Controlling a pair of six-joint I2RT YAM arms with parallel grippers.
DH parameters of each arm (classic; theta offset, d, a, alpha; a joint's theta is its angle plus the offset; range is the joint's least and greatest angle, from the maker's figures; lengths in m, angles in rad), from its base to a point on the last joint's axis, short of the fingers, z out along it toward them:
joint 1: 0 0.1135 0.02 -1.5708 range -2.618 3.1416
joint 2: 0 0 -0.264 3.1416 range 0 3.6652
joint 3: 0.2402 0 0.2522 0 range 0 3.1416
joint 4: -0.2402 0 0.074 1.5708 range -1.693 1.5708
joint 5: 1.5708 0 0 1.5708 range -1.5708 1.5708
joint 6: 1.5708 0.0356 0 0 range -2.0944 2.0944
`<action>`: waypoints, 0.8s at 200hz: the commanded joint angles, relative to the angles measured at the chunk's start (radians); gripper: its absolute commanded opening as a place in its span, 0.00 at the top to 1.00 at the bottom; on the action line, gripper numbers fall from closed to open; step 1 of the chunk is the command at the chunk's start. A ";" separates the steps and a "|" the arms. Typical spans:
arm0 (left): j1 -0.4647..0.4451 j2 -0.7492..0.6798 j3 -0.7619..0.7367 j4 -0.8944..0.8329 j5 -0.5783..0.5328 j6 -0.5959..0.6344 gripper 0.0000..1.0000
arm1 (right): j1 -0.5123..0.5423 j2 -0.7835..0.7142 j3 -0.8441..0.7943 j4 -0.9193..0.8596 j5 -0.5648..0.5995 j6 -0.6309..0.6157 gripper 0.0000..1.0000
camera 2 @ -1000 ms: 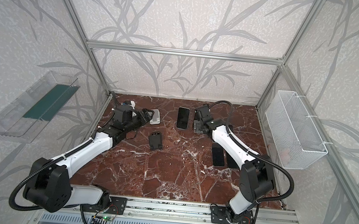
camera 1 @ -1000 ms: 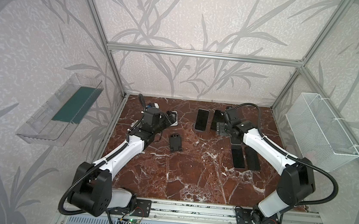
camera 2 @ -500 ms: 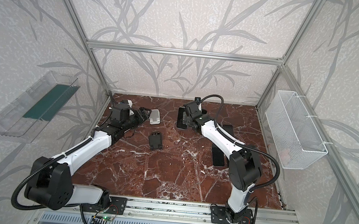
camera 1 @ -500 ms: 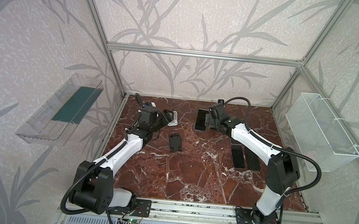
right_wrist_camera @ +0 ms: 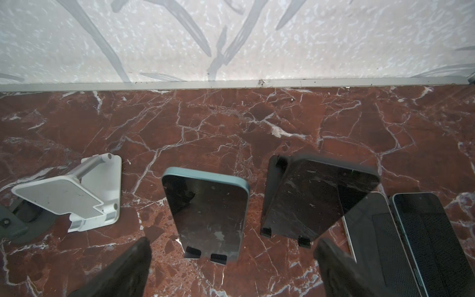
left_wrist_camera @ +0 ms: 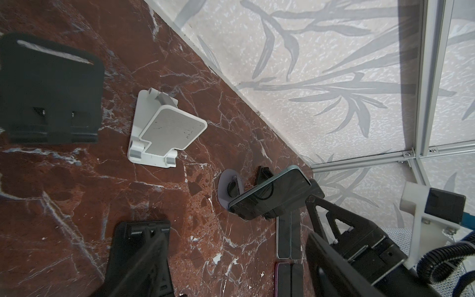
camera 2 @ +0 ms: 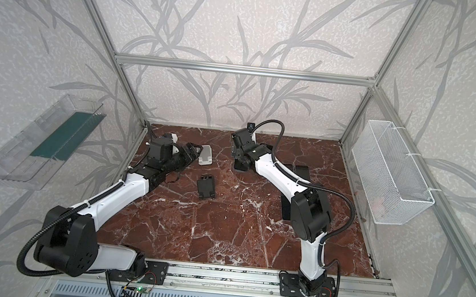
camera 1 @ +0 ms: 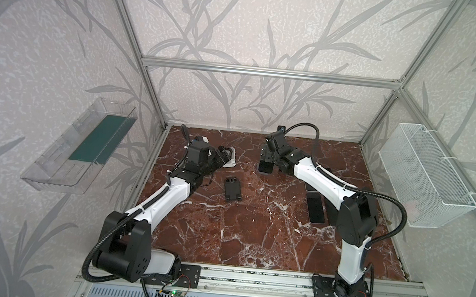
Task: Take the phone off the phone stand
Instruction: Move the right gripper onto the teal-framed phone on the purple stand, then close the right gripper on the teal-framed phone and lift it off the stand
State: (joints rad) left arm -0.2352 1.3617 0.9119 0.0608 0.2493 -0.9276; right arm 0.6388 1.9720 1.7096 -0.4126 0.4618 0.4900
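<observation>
Leaning on its stand [left_wrist_camera: 224, 181], teal-edged dark-screened phone [right_wrist_camera: 205, 213], right gripper [right_wrist_camera: 232, 244] agape, left gripper [camera 2: 194, 153] parted, both empty

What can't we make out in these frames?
- Phone stand, right wrist view: the phone hides all but its feet.
- Phone, both top views: the right gripper covers its upper part.
- Flat phones, right wrist view: cut off at the frame edge.

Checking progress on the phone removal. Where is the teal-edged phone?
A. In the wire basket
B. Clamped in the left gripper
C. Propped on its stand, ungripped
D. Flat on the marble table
C: the teal-edged phone leans on the hooks of its stand, and the right gripper is open, with both fingers clear of the phone.
</observation>
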 commanded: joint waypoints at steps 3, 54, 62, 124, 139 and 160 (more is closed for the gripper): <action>0.002 0.007 0.026 0.024 0.013 -0.013 0.15 | 0.002 0.040 0.069 -0.008 -0.001 0.005 0.01; -0.003 0.003 0.046 0.009 0.044 0.008 0.18 | 0.009 0.109 0.152 -0.051 0.019 0.028 0.01; -0.003 0.001 0.042 0.014 0.039 0.009 0.18 | 0.009 0.118 0.158 -0.052 0.022 0.031 0.01; -0.003 0.022 0.047 0.020 0.063 0.006 0.19 | 0.012 0.183 0.200 -0.050 0.055 0.058 0.01; -0.003 0.026 0.047 0.027 0.072 0.006 0.19 | 0.012 0.187 0.184 -0.021 0.069 0.068 0.01; -0.004 0.028 0.047 0.028 0.074 0.006 0.20 | 0.013 0.215 0.203 -0.023 0.076 0.083 0.01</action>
State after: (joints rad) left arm -0.2359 1.3823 0.9279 0.0620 0.3042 -0.9340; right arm 0.6437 2.1578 1.8809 -0.4450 0.4934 0.5369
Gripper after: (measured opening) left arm 0.806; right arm 0.991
